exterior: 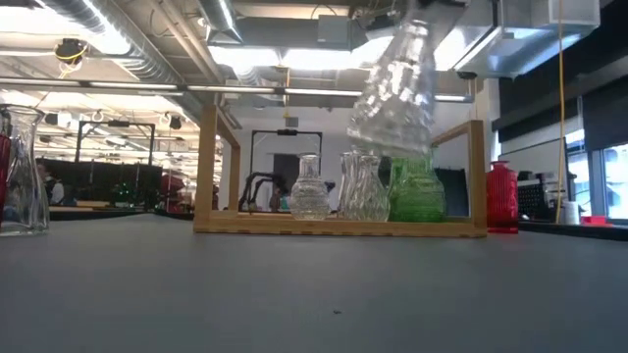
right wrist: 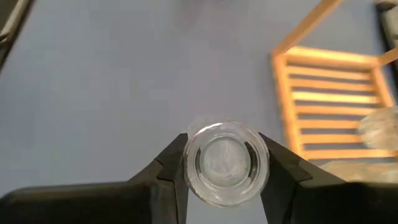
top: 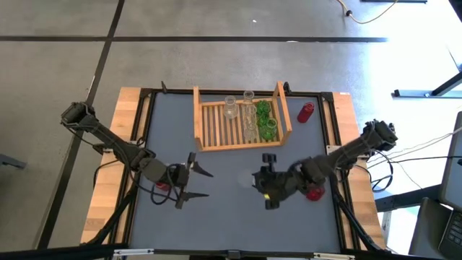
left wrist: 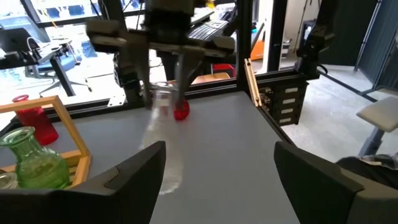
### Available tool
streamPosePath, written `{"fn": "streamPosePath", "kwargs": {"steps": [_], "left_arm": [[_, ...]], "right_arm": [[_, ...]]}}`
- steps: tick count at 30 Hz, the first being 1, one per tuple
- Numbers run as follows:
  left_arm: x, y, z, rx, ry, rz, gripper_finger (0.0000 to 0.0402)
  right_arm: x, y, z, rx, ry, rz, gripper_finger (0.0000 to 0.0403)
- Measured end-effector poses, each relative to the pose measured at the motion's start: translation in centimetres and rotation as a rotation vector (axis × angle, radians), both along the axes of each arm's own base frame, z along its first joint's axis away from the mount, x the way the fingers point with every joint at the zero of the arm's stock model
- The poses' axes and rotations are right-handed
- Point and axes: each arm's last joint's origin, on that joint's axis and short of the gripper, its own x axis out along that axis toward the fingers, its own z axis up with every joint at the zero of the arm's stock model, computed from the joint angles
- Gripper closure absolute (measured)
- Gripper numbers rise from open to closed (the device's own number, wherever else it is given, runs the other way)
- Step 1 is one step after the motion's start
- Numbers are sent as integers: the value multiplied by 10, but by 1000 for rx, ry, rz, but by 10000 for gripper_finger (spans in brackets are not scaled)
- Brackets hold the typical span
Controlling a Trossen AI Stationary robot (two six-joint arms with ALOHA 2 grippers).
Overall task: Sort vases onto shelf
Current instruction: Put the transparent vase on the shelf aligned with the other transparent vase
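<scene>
Clear vase [right wrist: 225, 163]: ribbed, knobbly glass, round mouth, tapering neck; you see it lifted off bench, over middle, nearer front edge. Right gripper [right wrist: 224, 165] clamped on its neck, dark fingers [right wrist: 171, 171] on both sides. Shelf [top: 206, 137]: pale wood, slatted base, raised side boards, at back edge; holds clear and green vases [exterior: 415, 191]. Red vase [top: 306, 113] stands beside shelf, toward right edge. Left gripper [top: 195, 184] near front left, prongs apart, holding nothing.
</scene>
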Motion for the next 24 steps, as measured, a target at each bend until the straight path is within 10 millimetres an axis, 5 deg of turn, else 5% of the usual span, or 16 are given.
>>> {"fn": "streamPosePath", "kwargs": {"steps": [7,24], "left_arm": [[3,6,0,1,0,28,107],[12,27,0,2,3,110,107]], "right_arm": [[22,-49,13,-42,-2,-16,277],[60,-214,2,34,-76,-150,276]]}}
